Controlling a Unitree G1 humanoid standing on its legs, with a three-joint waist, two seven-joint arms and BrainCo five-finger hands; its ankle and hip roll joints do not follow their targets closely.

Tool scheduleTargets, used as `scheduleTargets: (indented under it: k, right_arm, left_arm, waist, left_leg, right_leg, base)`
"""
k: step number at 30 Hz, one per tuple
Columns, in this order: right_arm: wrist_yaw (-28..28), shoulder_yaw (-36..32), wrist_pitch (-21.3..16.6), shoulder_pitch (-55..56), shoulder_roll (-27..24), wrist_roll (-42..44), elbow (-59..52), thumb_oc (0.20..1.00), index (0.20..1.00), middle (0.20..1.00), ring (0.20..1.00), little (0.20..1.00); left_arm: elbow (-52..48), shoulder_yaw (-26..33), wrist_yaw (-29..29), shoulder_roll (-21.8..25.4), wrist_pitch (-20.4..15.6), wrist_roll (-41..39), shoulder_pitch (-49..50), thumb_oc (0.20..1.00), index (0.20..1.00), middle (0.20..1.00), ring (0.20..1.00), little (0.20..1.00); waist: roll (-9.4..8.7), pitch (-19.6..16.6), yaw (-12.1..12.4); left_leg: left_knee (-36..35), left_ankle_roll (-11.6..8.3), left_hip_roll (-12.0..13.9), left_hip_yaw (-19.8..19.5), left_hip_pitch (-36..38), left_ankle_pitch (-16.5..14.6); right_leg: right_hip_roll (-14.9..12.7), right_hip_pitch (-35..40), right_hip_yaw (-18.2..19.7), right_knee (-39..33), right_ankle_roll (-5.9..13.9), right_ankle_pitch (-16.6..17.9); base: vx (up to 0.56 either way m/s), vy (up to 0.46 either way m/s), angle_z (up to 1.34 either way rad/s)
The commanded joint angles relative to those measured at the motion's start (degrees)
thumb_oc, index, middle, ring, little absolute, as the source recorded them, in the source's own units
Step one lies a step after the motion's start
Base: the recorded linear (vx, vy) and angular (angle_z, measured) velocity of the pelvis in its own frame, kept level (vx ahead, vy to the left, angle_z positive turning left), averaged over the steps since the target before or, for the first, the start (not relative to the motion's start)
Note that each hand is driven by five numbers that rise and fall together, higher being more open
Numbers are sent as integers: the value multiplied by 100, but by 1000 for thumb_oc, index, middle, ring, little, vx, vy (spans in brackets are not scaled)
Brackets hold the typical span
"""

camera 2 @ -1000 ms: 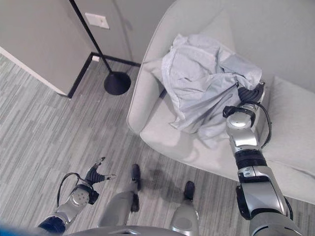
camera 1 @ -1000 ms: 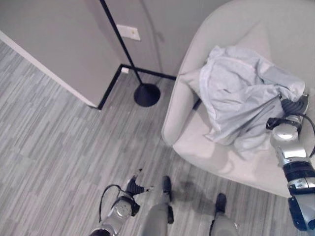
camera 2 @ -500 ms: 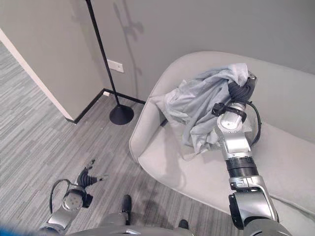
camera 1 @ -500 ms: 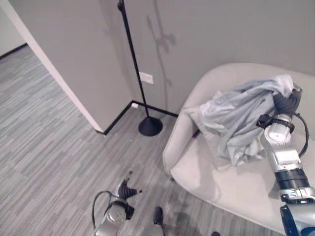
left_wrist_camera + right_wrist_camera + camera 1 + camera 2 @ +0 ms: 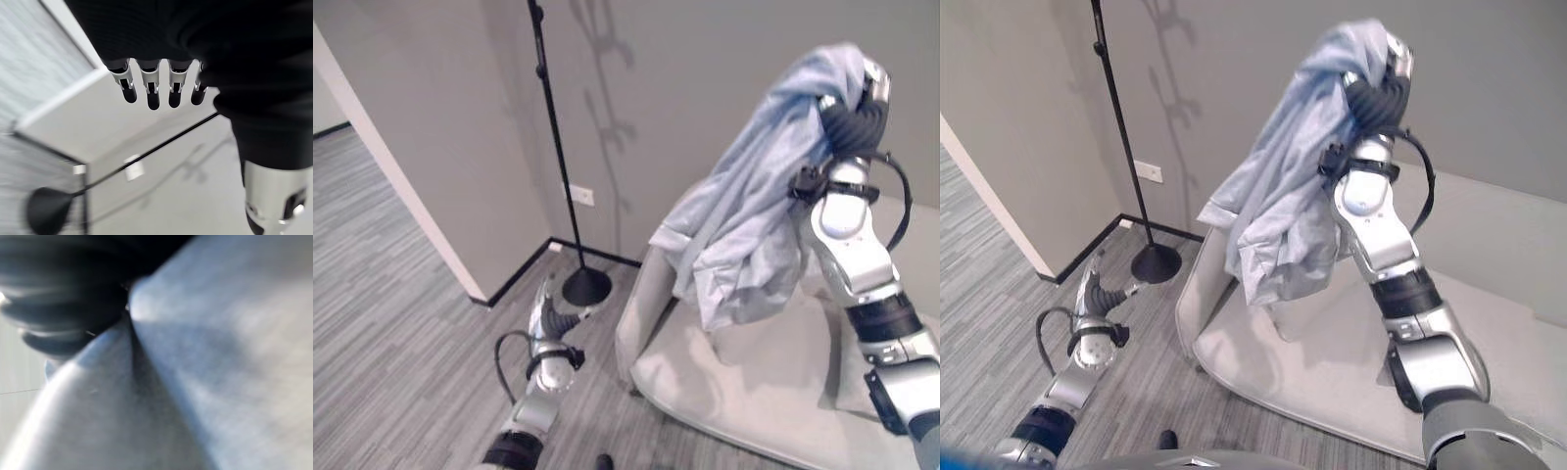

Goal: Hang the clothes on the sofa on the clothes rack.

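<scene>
Grey wall corner, rack by the sofa. I've got the shirt lifted clear of the seat since a second ago, draped over my right hand (fingers buried, can't tell). Left hand low, fingers straight. Carry to rack next.

The garment is thin, crumpled pale blue cloth, matt. Below it, the sofa wears smooth, matt light grey upholstery. Beside the sofa, the clothes rack looks like black matt metal on wood-grain grey floor planks.
</scene>
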Motion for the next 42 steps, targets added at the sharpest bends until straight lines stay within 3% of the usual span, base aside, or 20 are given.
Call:
scheduleTargets:
  k: [1,5,7,16,20,25,35,41,42]
  right_arm:
    - [-212,232,-402,-1214,-454,72,243,200,200,200,200,200]
    - [-301,496,-470,-1966,-414,187,805,200,200,200,200,200]
    - [-328,726,-485,-2830,-247,299,1541,200,200,200,200,200]
    - [-207,1035,-597,-3905,351,707,2718,200,200,200,200,200]
    - [-178,1101,-683,-4007,550,837,2778,200,200,200,200,200]
    - [-129,1230,-685,-3893,890,827,2466,200,200,200,200,200]
    - [74,1393,-866,-3335,1287,1188,1298,200,200,200,200,200]
    - [258,1665,-994,-3152,1155,1427,582,200,200,200,200,200]
    - [247,1778,-1053,-3046,884,1359,172,200,200,200,200,200]
  left_arm:
    - [78,-381,216,-3,-383,-162,-498,1000,1000,1000,1000,1000]
    - [74,-723,80,-116,-503,-419,-767,1000,1000,1000,1000,1000]
    - [16,-1204,-308,-324,-597,-826,-1039,1000,1000,1000,1000,1000]
    - [136,-2074,-983,-799,-737,-1805,-1561,1000,1000,1000,1000,1000]
    - [597,-2329,-975,-1023,-708,-1836,-1895,1000,1000,1000,1000,1000]
    - [1070,-2796,-1288,-1558,-718,-2641,-2312,1000,1000,1000,1000,1000]
    - [2782,-3033,-1026,-2233,-218,-1963,-3162,1000,1000,1000,1000,1000]
    - [3408,-2896,-523,-2222,16,-1387,-3492,1000,1000,1000,1000,1000]
    - [3452,-2753,-130,-2018,42,-1050,-3603,1000,1000,1000,1000,1000]
  waist:
    - [-126,-315,104]
    - [-146,-349,70]
    - [-180,-408,21]
    - [-209,-446,-63]
    - [-221,-436,-121]
    - [-181,-432,-251]
    - [-41,-454,-544]
    - [31,-454,-700]
    - [59,-432,-751]
  left_leg:
    - [49,-400,606,29,-101,-266]
    - [49,-406,626,35,-72,-261]
    - [49,-414,649,35,-63,-257]
    - [49,-444,724,-11,-81,-227]
    - [49,-452,740,-4,-88,-218]
    - [49,-446,743,14,-94,-220]
    - [49,-432,702,159,-39,-248]
    - [49,-423,700,295,22,-271]
    - [49,-411,708,363,66,-289]
  right_leg:
    - [-88,-97,-428,355,-137,-277]
    - [-69,-87,-405,380,-151,-287]
    - [-42,-72,-392,371,-165,-280]
    - [61,-76,-363,359,-223,-298]
    - [80,-86,-345,375,-235,-311]
    - [75,-120,-293,405,-237,-312]
    - [0,-199,-182,434,-216,-292]
    - [-40,-279,-63,442,-187,-246]
    - [-49,-316,17,438,-174,-231]
  base:
    - [-16,5,-14]
    - [0,0,-5]
    - [0,0,0]
    - [0,0,0]
    - [0,0,0]
    - [1,-1,-1]
    - [0,-1,-7]
    - [-3,0,-10]
    - [8,2,-27]
